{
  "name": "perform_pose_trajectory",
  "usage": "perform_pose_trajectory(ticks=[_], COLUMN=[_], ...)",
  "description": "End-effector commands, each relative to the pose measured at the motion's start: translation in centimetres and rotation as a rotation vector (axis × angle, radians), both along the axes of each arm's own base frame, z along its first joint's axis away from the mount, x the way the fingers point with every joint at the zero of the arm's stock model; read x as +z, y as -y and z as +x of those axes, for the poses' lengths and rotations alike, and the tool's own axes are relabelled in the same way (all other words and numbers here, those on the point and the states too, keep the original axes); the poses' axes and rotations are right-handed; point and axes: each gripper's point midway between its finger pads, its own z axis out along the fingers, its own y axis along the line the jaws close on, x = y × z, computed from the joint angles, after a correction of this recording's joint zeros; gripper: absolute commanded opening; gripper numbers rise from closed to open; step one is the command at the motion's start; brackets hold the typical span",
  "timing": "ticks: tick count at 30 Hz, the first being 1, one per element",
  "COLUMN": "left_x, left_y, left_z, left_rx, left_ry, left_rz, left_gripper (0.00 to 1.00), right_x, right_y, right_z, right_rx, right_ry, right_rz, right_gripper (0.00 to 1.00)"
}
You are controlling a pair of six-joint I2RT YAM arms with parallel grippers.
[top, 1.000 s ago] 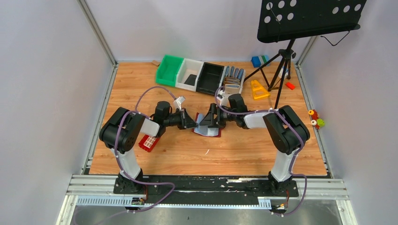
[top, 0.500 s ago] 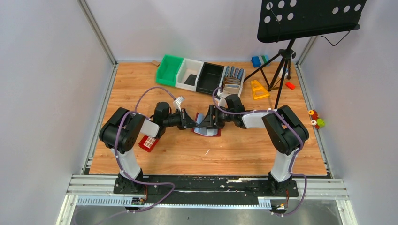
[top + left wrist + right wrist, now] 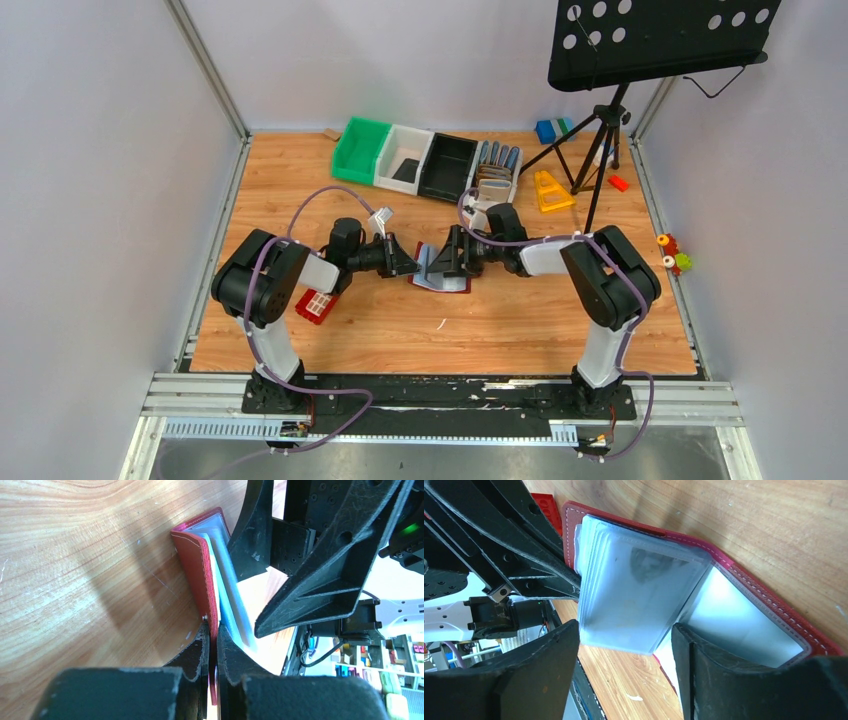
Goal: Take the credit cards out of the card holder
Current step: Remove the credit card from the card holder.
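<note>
The maroon card holder (image 3: 443, 280) lies open on the wooden table between both arms. My left gripper (image 3: 410, 265) is shut on its raised maroon cover; in the left wrist view, the cover (image 3: 196, 560) stands pinched between the left gripper's (image 3: 212, 632) fingers. My right gripper (image 3: 447, 262) is open, and in the right wrist view it (image 3: 626, 635) straddles a stack of hazy pale sleeves (image 3: 634, 592) standing up from the card holder (image 3: 774, 587). No separate black, gold or silver card shows; only a dark smudge shows through the top sleeve.
Green (image 3: 362, 148), white (image 3: 402, 158) and black (image 3: 447, 165) bins and a tray of upright wallets (image 3: 495, 165) line the back. A music stand tripod (image 3: 600, 150) and a yellow triangle (image 3: 550, 190) stand at the back right. A red grid piece (image 3: 318, 304) lies by the left arm.
The right gripper pushed slightly left toward the sleeves, then eased back a little. The left gripper stayed shut on the cover.
</note>
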Motion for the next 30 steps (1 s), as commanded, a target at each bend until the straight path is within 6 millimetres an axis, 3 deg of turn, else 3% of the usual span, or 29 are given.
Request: perform_pose_trajectory(ticks=[1, 13, 24, 30], left_x=[1.5, 2.1, 2.0, 2.2], left_y=[0.4, 0.5, 0.6, 0.6], left_z=[0.4, 0.2, 0.2, 0.1], left_rx=[-0.023, -0.039, -0.042, -0.047], left_ry=[0.064, 0.078, 0.079, 0.083], left_rz=[-0.012, -0.032, -0.033, -0.037], left_gripper=[0.07, 0.07, 0.06, 0.06], right_x=[0.0, -0.2, 0.7, 0.9], right_y=[0.7, 1.6, 1.8, 1.8], right_z=[0.2, 0.1, 0.2, 0.4], right_rx=[-0.015, -0.008, 0.001, -0.002], right_ry=[0.027, 0.051, 0.093, 0.101], right_rz=[-0.009, -0.036, 0.01, 0.018], right_gripper=[0.71, 0.77, 0.92, 0.93])
